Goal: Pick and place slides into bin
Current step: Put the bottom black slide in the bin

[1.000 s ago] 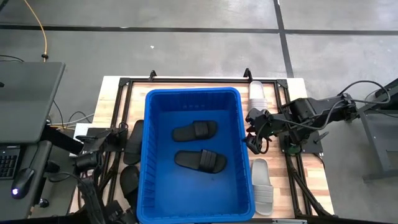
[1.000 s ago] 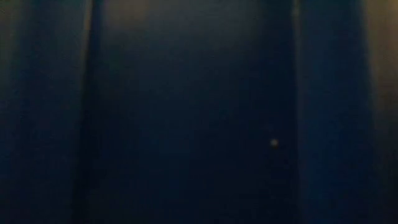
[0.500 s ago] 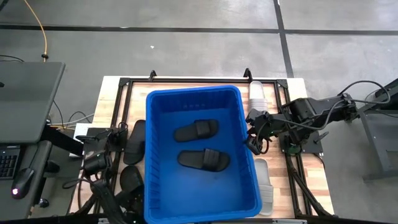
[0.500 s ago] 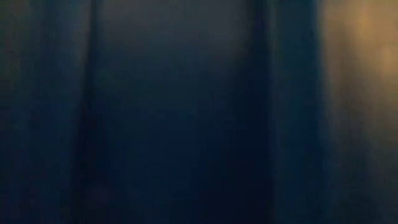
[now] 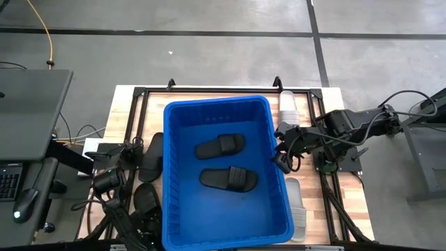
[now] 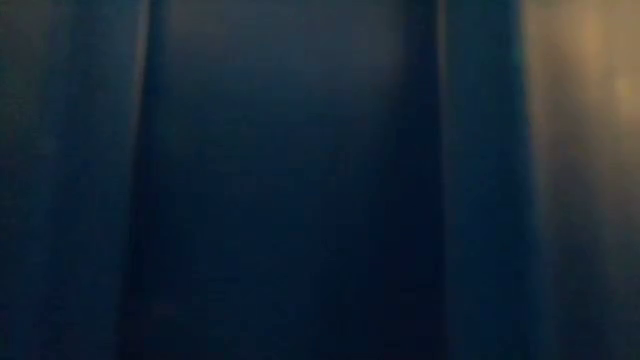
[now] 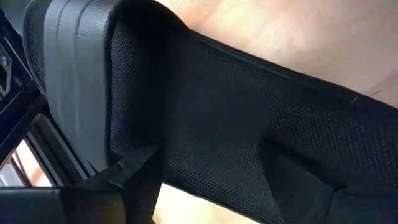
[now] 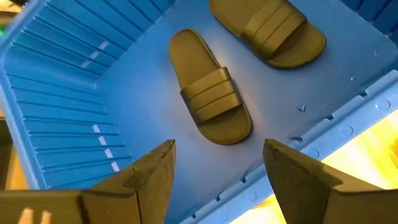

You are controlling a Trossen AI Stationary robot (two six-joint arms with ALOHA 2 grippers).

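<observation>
The blue bin (image 5: 216, 102) stands mid-table with two black slides (image 5: 219, 146) (image 5: 228, 179) lying on its floor; they also show in the right wrist view (image 8: 211, 93). My right gripper (image 5: 281, 159) is open and empty over the bin's right rim (image 8: 323, 124). My left gripper (image 5: 139, 209) is low at the bin's left, open, with its fingers over a black slide (image 7: 217, 112) that lies on the table. Another black slide (image 5: 152, 157) lies beyond it. My left gripper stands close over the black slide's footbed (image 7: 205, 143), one finger (image 7: 124, 180) by the ribbed strap and the other (image 7: 298, 186) farther along the sole. I cannot tell whether the fingers touch it.
Two pale slides lie on the table to the bin's right, one at the far end (image 5: 288, 104) and one at the near end (image 5: 295, 209), partly under the bin's rim. The bin's wall (image 6: 300, 180) fills the low view. A black frame edges the table.
My left arm has gone down to the black slides. The bin has shifted a little, and its near right corner now covers part of the near pale slide. My right gripper has stayed open over the bin's right rim.
</observation>
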